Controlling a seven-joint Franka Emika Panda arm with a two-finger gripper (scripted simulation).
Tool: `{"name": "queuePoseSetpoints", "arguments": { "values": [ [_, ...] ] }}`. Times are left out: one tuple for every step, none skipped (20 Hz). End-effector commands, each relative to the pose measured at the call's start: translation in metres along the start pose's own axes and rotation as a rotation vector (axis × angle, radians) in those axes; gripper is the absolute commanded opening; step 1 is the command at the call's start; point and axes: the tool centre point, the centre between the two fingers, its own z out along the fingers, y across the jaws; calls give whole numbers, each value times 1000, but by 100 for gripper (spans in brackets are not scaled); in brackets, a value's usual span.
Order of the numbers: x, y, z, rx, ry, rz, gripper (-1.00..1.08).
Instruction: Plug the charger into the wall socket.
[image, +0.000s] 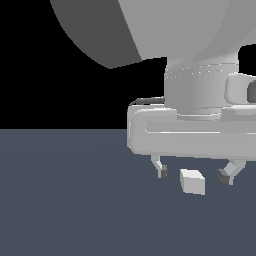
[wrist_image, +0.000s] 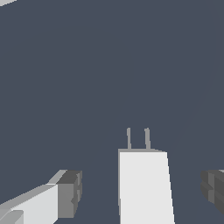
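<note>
**Spread fingers around one charger**

Cut off by the exterior frame: most of the arm. No socket plate visible in either view. One charger on the dark floor, two thin prongs showing at the wrist. Gripper spread wide, two dark fingertips flanking the block, apart from it.

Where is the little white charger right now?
In the exterior view, the charger sits on the dark floor, low and right, between the open gripper's fingertips.

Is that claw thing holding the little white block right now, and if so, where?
Nothing is held. The gripper is open, its fingers apart on either side of the charger, not touching it.
</note>
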Motion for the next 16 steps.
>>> {"name": "queuePoseSetpoints", "arguments": {
  "values": [
    [-1,0,7,0,1,0,100],
    [-2,0,9,0,1,0,100],
    [-2,0,10,0,1,0,100],
    [-2,0,10,0,1,0,100],
    [-2,0,11,0,1,0,100],
    [-2,0,11,0,1,0,-100],
    [-2,0,11,0,1,0,-100],
    [-2,0,11,0,1,0,-100],
    [-2,0,11,0,1,0,-100],
    [-2,0,11,0,1,0,-100],
    [-2,0,11,0,1,0,-100],
    [-2,0,11,0,1,0,-100],
    [-2,0,11,0,1,0,-100],
    [-2,0,11,0,1,0,-100],
    [-2,0,11,0,1,0,-100],
    [-2,0,11,0,1,0,-100]
  ]
}}
